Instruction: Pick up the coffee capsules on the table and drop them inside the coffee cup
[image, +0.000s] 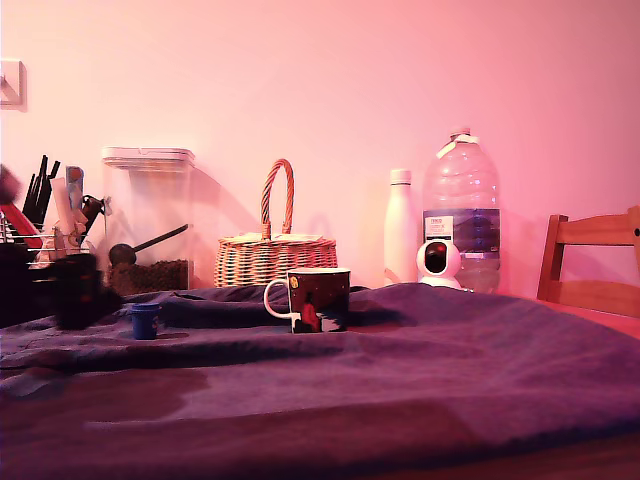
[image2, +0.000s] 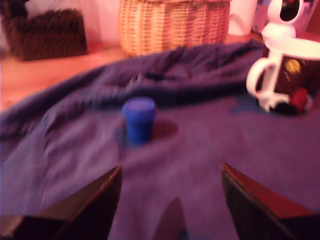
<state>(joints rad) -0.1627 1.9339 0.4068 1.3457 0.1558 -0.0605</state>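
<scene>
Seen in the exterior view, the gripper (image: 80, 290) hovers low at the table's (image: 420, 380) 9 o'clock edge, its jaws spread wide and empty in the wrist view. Just beside it stands 1 blue coffee capsule (image: 146, 320), upright on the cloth. Farther right, toward 12 o'clock, sits the coffee cup (image: 318, 299), well apart from it. The job appears barely begun: capsule ungrasped, pickup and drop remain.

Along the desk's far edge stood a clear storage box (image: 148, 215) with dark contents, a wicker basket (image: 275, 250), a white bottle (image: 400, 225), a large water jug (image: 461, 205) and a small round camera (image: 438, 262). A wooden chair (image: 590, 265) stood partly in view at the exterior view's right edge.
</scene>
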